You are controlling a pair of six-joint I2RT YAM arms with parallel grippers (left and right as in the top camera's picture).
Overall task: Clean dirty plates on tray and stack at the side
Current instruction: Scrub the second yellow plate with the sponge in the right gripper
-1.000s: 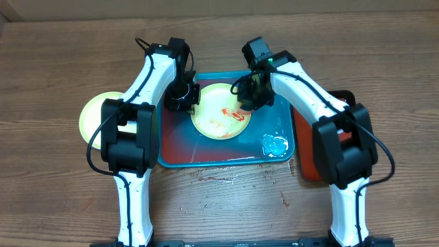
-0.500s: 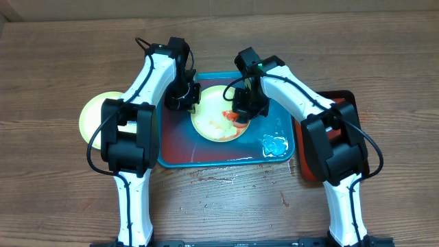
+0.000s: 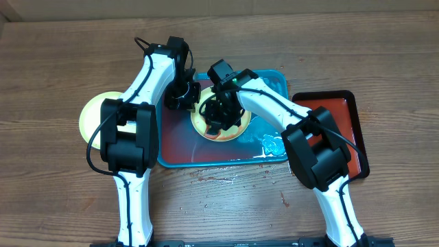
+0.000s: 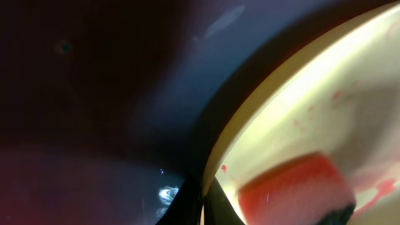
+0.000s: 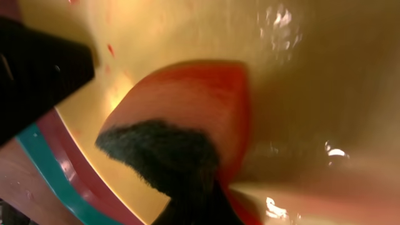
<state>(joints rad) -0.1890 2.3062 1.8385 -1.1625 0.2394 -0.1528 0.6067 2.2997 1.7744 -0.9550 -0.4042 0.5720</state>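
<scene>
A pale yellow plate smeared with red sauce lies on the teal-rimmed tray. My left gripper is shut on the plate's left rim; in the left wrist view its jaws pinch the plate's edge. My right gripper stands over the middle-left of the plate, shut on a red sponge with a dark scouring side, pressed to the wet plate. The sponge also shows in the left wrist view. A second yellow plate lies on the table left of the tray.
A light-blue glistening patch sits in the tray's front right corner. A smaller black-rimmed red tray lies to the right. Wet spots and red specks mark the wood in front of the tray.
My right gripper has swept the sponge leftward across the plate, from its right side to middle-left, uncovering the black-rimmed tray. The left gripper has kept its hold on the rim.
</scene>
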